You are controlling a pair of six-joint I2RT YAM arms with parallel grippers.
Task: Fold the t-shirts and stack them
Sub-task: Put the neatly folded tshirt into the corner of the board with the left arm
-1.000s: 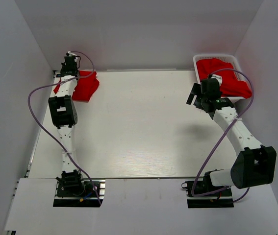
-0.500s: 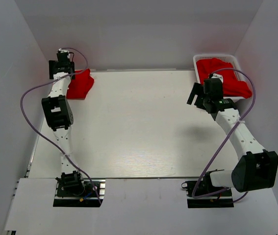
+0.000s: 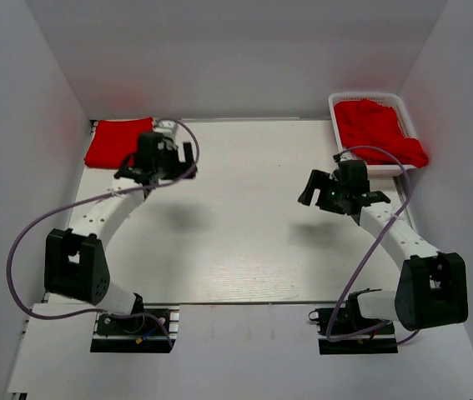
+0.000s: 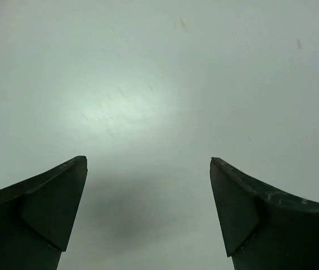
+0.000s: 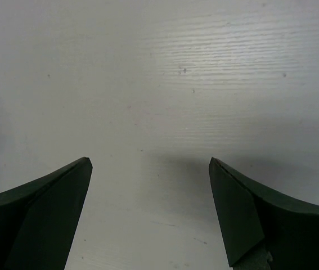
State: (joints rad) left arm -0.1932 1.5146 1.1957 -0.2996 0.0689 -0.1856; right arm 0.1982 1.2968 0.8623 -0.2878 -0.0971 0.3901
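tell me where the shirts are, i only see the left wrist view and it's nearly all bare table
observer: a red t-shirt lies flat at the far left corner of the table, just left of the left tool
operator: any more shirts
observer: yes, red fabric heaped in the white basket at the far right corner
operator: right arm holding anything
observer: no, the right tool is open over bare table, holding nothing

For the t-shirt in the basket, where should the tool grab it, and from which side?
Pinch the t-shirt where its bunched fabric spills over the basket's near right rim. Come down from above on the table side: that fold lies outside the lattice walls, so a grip likely closes on cloth without striking plastic.
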